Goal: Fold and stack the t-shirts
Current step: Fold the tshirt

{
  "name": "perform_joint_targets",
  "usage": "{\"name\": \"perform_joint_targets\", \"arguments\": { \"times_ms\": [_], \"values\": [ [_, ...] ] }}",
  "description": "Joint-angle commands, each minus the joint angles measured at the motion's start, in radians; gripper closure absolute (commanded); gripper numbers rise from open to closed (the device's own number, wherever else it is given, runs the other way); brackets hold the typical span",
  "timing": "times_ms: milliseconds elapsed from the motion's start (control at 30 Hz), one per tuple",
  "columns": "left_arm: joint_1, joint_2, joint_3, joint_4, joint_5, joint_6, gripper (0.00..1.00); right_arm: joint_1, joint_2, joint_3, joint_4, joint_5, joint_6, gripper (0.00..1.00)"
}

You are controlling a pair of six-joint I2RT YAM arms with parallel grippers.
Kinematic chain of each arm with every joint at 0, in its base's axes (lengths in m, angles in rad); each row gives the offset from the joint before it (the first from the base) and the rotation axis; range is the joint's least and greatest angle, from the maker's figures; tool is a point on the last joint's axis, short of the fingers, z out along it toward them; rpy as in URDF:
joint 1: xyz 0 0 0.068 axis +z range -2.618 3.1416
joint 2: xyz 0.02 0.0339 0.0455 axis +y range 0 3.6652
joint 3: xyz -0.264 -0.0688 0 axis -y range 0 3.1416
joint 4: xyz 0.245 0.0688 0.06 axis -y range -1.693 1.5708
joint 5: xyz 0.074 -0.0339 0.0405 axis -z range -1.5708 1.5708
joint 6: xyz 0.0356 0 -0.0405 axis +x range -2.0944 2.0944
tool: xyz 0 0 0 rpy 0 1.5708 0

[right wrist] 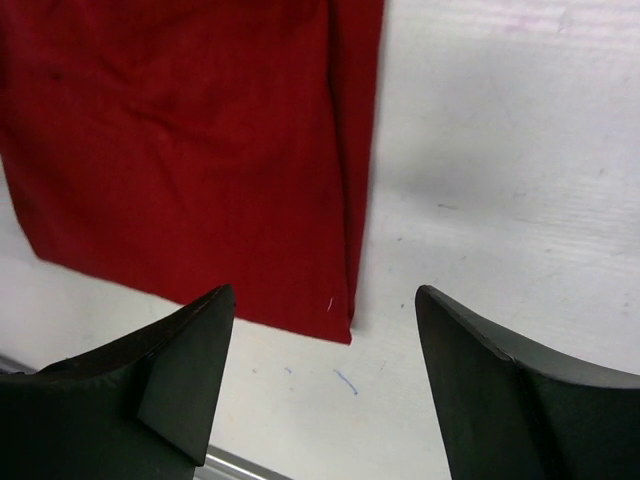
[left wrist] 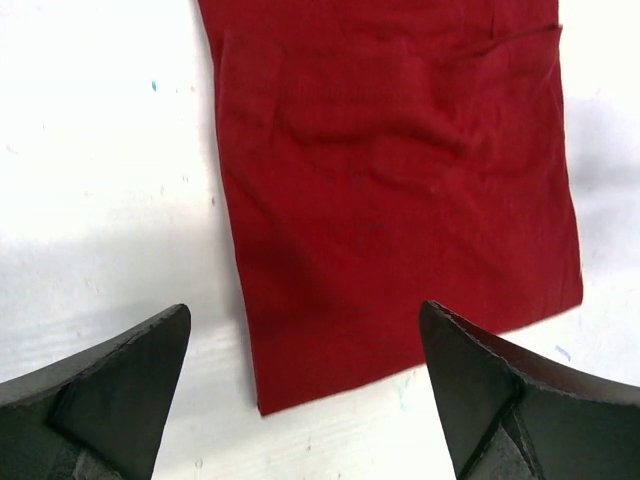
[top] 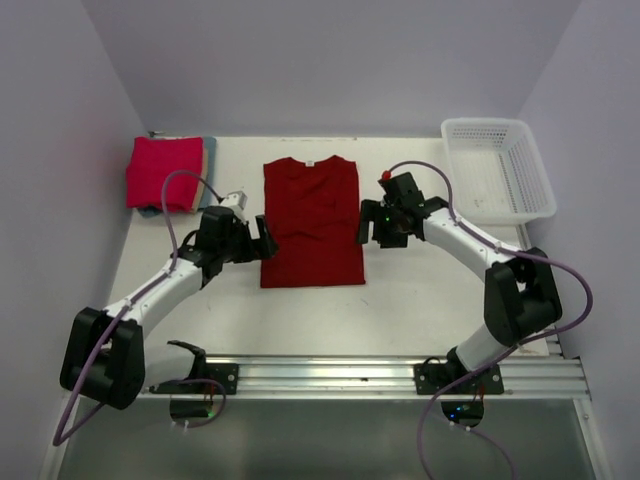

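Both the left gripper [top: 263, 236] and right gripper [top: 366, 231] stand spread, flanking the crimson t-shirt [top: 312, 222].

Dark crimson t-shirt [top: 312, 220], soft matt cloth with light creases, pinkish-red t-shirt [top: 163, 172], matt cloth, basket [top: 485, 124], white plastic mesh, table [top: 420, 290], smooth matt white surface with faint scuffs, base rail [top: 330, 372], ribbed silver metal.

Bright, even overhead light; soft shadows; wrist views w/ white glare, slight blur.

White arm links [top: 158, 287], black joints [top: 100, 352], purple cables [top: 420, 163], black wedge-shaped fingers [left wrist: 120, 390].
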Motion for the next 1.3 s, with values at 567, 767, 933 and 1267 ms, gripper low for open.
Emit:
{"name": "perform_joint_targets", "arguments": {
  "times_ms": [567,767,933,1267],
  "values": [
    [0.025,0.052,-0.324,0.331,0.329,-0.114,0.0,0.002,0.001,-0.272,0.227,-0.227,0.103,0.34],
    [0.03,0.09,-0.329,0.325,0.395,-0.118,0.0,0.002,0.015,-0.297,0.247,-0.247,0.125,0.42],
    [0.03,0.107,-0.364,0.316,0.411,-0.108,0.03,0.002,0.039,-0.338,0.29,-0.26,0.149,0.46],
    [0.03,0.172,-0.429,0.454,0.464,-0.127,0.52,0.005,0.058,-0.368,0.336,-0.253,0.148,0.93]
  ]
}}
